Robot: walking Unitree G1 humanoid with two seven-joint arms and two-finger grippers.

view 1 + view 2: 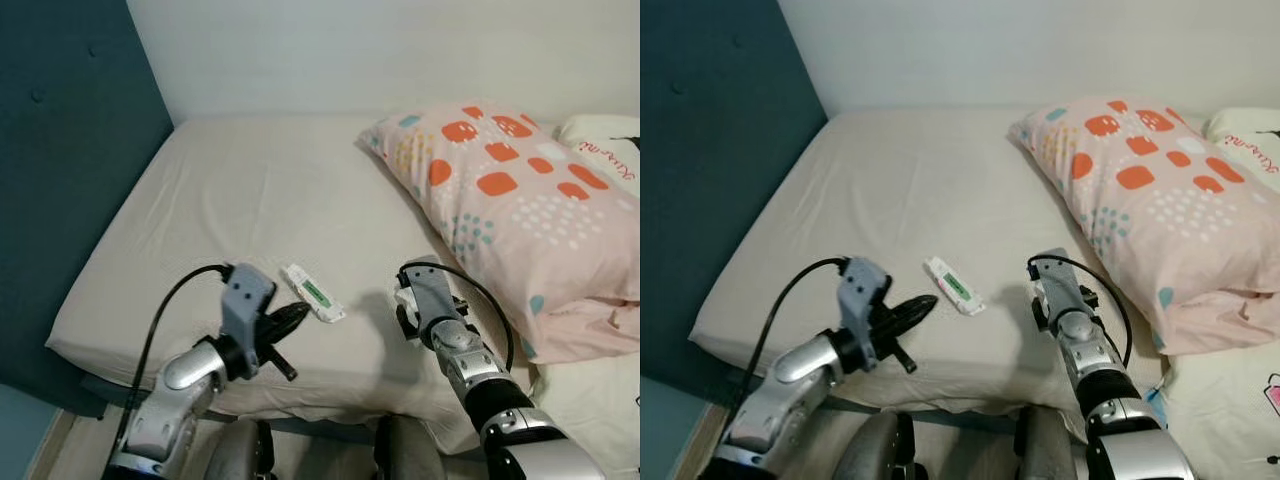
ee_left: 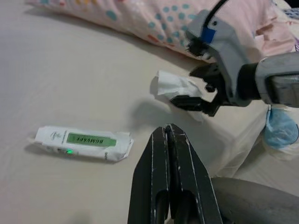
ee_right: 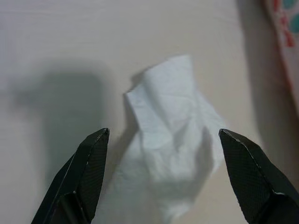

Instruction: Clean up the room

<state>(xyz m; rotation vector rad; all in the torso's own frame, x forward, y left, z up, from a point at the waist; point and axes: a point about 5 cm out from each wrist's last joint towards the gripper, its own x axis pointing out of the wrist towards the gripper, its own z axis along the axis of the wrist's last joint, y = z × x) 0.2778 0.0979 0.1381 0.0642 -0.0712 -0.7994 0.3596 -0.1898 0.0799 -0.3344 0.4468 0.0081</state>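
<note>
Bed (image 1: 250, 200): wrapper (image 1: 313, 293) diag, R gripper (image 3: 163, 154) astride tissue (image 3: 170, 135).

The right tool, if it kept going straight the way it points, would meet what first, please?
Most likely the crumpled tissue lying on the bed: the open right tool points straight at it, fingers either side.

Crumpled white tissue (image 3: 169, 140), wrapper (image 1: 312, 292) nearby

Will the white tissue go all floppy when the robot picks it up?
Probably yes. The crumpled tissue looks thin and creased, so it should sag and squash between the open right gripper fingers. It likely weighs almost nothing, and might slide on the smooth sheet if nudged.
</note>
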